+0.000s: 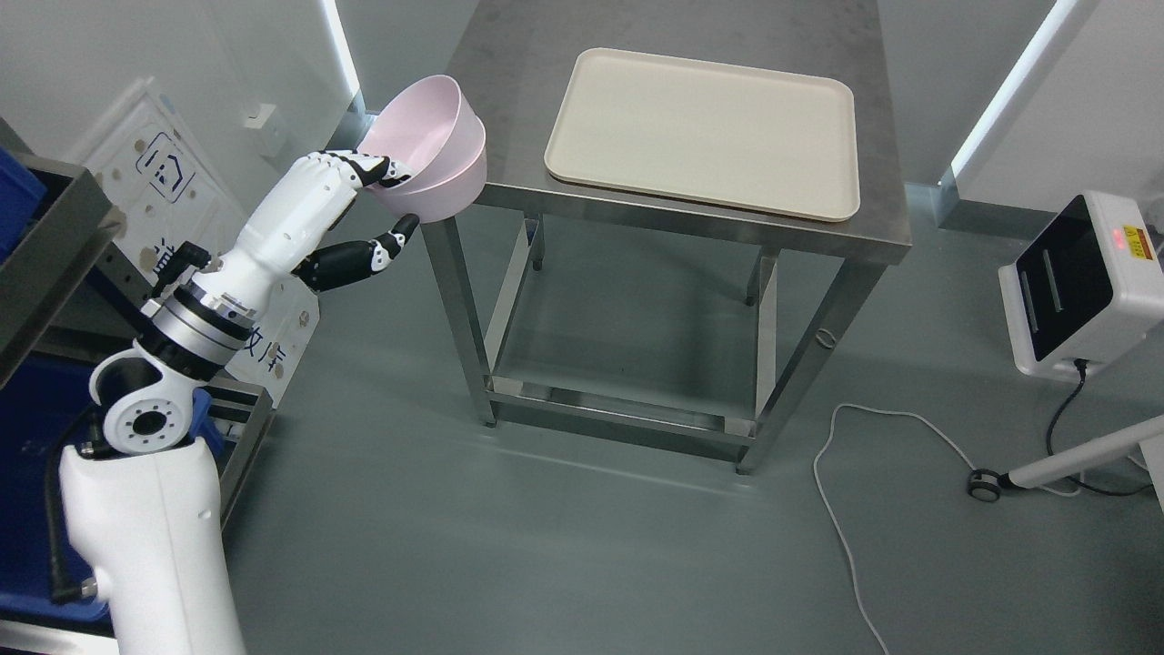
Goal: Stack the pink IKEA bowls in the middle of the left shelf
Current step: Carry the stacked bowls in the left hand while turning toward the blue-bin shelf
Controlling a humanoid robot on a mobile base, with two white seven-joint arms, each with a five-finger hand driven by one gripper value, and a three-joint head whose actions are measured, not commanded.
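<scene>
Two pink bowls [435,146], nested one inside the other, are held tilted in the air just off the left edge of the steel table [691,218]. My left hand [386,205] is shut on them: fingers [368,168] hook over the near rim and the thumb presses on the outer wall. The arm comes up from the lower left. The shelf [50,246] shows as a grey metal frame at the far left. My right arm is out of view.
A cream tray [705,132] lies on the table top. A white device with a dark screen [1082,282] stands at the right, with a white cable [846,509] and a caster leg on the floor. Blue bins [18,196] sit in the shelf at left.
</scene>
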